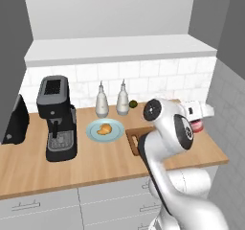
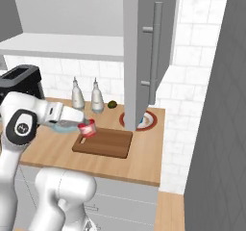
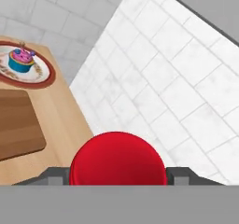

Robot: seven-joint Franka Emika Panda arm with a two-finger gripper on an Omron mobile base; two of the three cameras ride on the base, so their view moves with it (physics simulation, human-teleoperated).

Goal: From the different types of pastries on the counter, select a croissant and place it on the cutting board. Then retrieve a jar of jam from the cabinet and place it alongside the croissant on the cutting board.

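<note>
Gripping the small red-topped jar of jam (image 2: 87,128), the robot's two-finger gripper (image 2: 84,125) hangs just above the near-left corner of the dark brown rectangular wooden cutting board (image 2: 108,143), with the jar tipped on its side rather than upright. From the left base camera the same jar (image 1: 196,126) peeks out as a red shape past the white wrist. Through the hand camera the jar's round red lid (image 3: 117,160) sits clamped between the two dark fingertips (image 3: 179,174), one on each side, touching it.

On the long light-brown wood-grain counter (image 1: 57,169) the board's top is bare; its slot handle end faces the round pale blue plate (image 1: 92,131). On that plate lies the small golden-orange crescent croissant (image 1: 104,128), just beside the board but not on it. Behind the plate stand two tall white bottles (image 1: 101,101), and a small dark green fruit (image 1: 133,104) sits near them against the white tiled wall. A black coffee machine (image 1: 58,117) stands to the plate's left.

Beyond the board's far end, a pink-and-blue cupcake (image 3: 21,59) rests on a round red-rimmed plate (image 3: 44,74). The grey cabinet door (image 2: 144,52) with its long bar handle hangs open above that plate.
</note>
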